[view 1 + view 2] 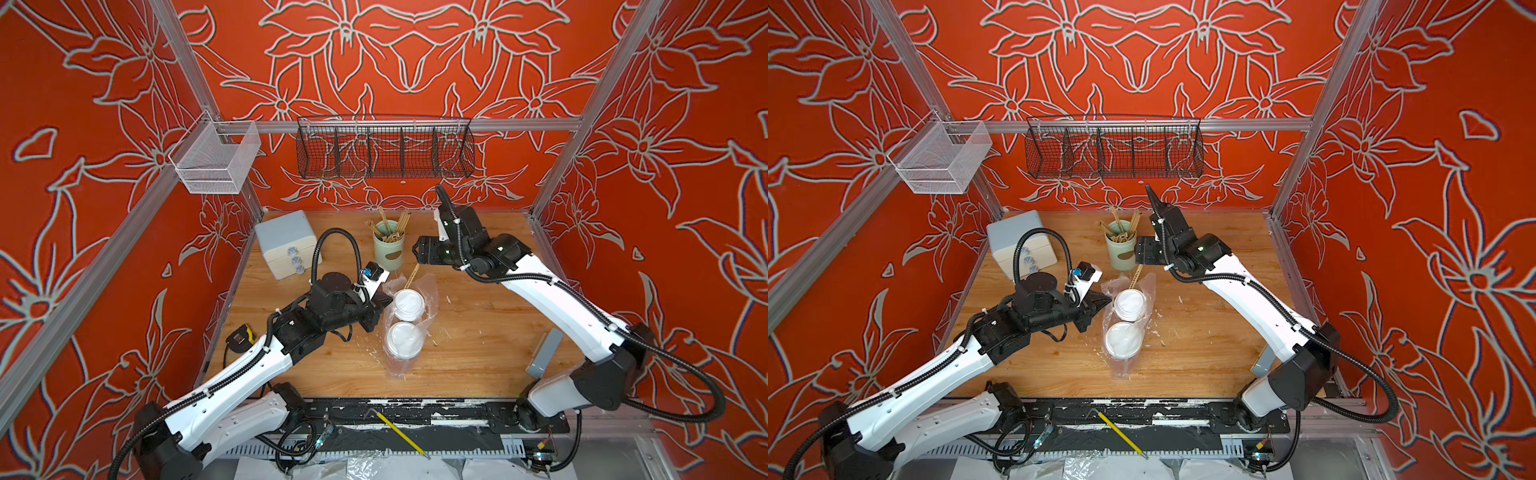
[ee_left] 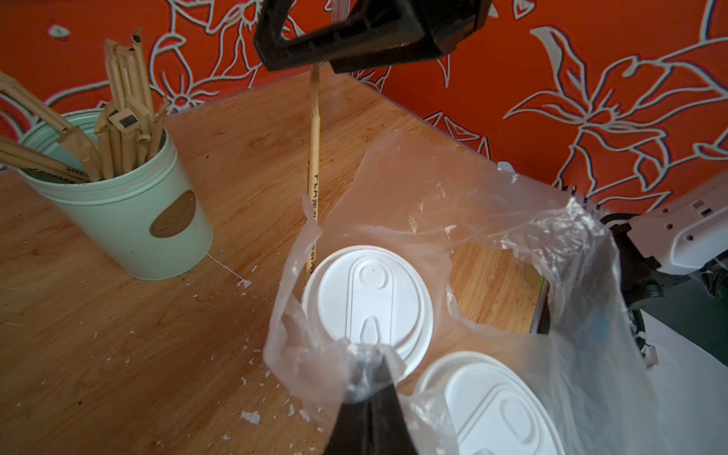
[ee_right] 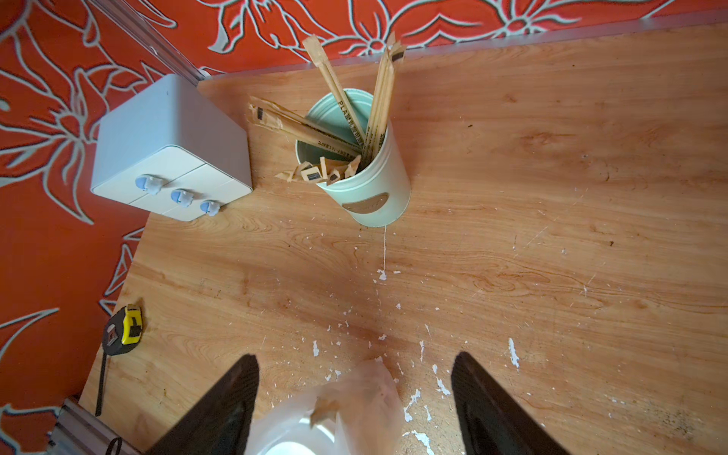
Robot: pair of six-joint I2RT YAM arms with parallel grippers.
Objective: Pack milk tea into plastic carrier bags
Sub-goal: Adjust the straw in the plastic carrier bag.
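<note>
white sheets and loose plastic lie at the very front, below the tabletop edge, and a yellow pencil rests on the black rail just behind them. on the wooden tabletop, near its middle, the two milk tea cups stand upright and touching, one behind the other: the nearer cup and the farther cup, both showing only white lids from above (their printed sides are too hidden to tell apart). both stand inside the plastic bag, whose thin clear walls rise around them with the mouth open upward. the left gripper reaches in from the left side, and its jaws are pressed together on the bag's rim beside the farther cup, holding that edge up. a paper-wrapped straw leans inside the bag, its lower end down beside the farther cup's lid. the right gripper hangs over the bag's far end with its jaws wide apart; the straw's crumpled top shows in the gap between them, and neither jaw is seen touching it. behind the bag stands the pale green holder of wrapped sticks, with a white drawer box to its left and a yellow tape measure near the left edge.
</note>
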